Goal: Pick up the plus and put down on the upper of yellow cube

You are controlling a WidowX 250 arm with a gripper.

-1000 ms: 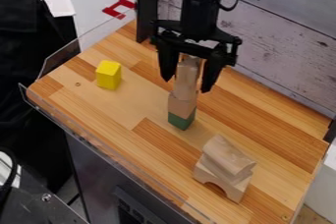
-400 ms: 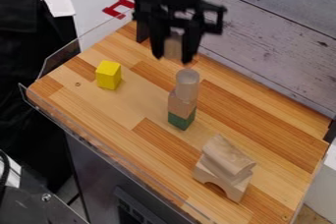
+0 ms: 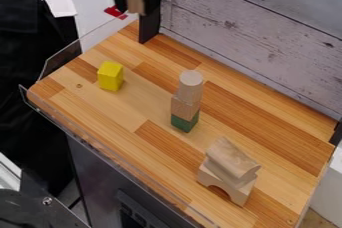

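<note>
Holding a small wooden piece [image 3: 135, 1] between its fingers, the gripper [image 3: 137, 11] is hanging high by the view's top edge, over the far left end of the table [image 3: 127, 107]. That piece is presumably the plus, though its shape isn't showing clearly, so the picking up is looking done. Carrying it over the yellow cube [image 3: 110, 77], lowering it and letting go are remaining; the cube's top is bearing nothing. The cube is standing well apart from the stack [image 3: 185, 106] and the wooden arch [image 3: 220, 187], so bare wood is giving the fingers room on that side. Tighter spots are lying elsewhere: the dark post [image 3: 149, 26] is rising close by the gripper, and the clear guard [image 3: 62, 58] is running along the left edge, so a descent drifting outward could be catching it.
</note>
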